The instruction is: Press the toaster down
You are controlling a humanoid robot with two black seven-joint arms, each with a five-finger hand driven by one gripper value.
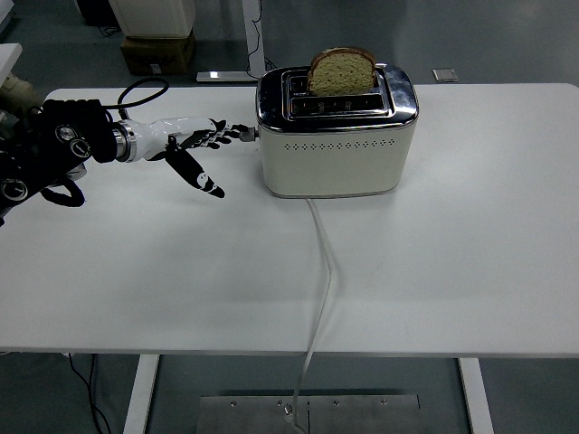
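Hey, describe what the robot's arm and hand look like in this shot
The left arm is bulky and black with round silver fittings, a metal ring at the wrist and a black cable looping behind. The left hand is white with black finger segments and fingertips.

The left arm (54, 149) reaches in from the left edge, its hand (190, 145) flat, fingers (222, 133) stretched forward, thumb angled down.
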